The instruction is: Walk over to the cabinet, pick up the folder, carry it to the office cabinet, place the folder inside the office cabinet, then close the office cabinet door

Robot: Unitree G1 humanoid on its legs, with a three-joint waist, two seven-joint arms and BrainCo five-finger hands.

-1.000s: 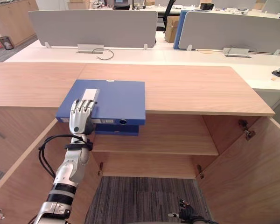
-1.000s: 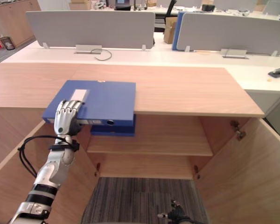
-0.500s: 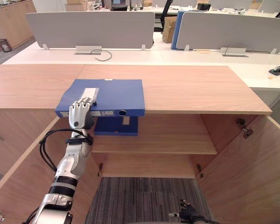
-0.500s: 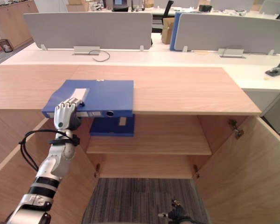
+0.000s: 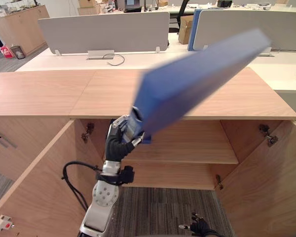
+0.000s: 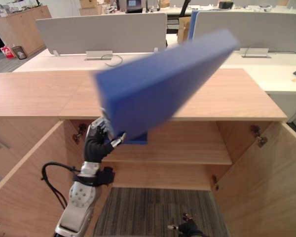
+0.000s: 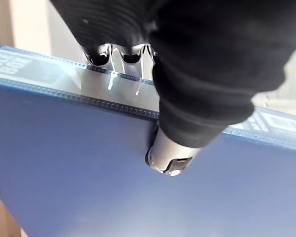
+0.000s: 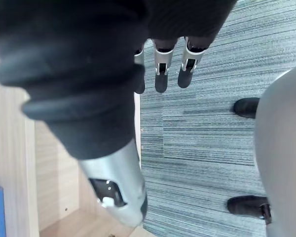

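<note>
A blue folder [image 5: 197, 74] is in the air above the wooden cabinet top [image 5: 39, 91], tilted steeply with its far end up and to the right. My left hand [image 5: 119, 143] is shut on its lower spine end, just in front of the cabinet's top edge. In the left wrist view the thumb [image 7: 170, 158] presses the folder's face [image 7: 64, 163] and the fingers wrap over the labelled spine. A second blue folder [image 6: 138, 138] lies on the shelf [image 5: 187, 148] inside the open cabinet. My right hand [image 5: 197, 228] hangs low over the carpet, with its fingers [image 8: 160, 74] relaxed and holding nothing.
Both cabinet doors stand wide open, the left door [image 5: 39, 182] and the right door [image 5: 271, 187] flanking me. Behind the cabinet runs a white desk [image 5: 64, 59] with grey divider screens [image 5: 103, 32]. Grey carpet [image 5: 158, 217] lies below.
The folder has come off the cabinet top and swung up into a steep tilt. My left hand, still gripping it, moved right and lower. The camera has shifted too.
</note>
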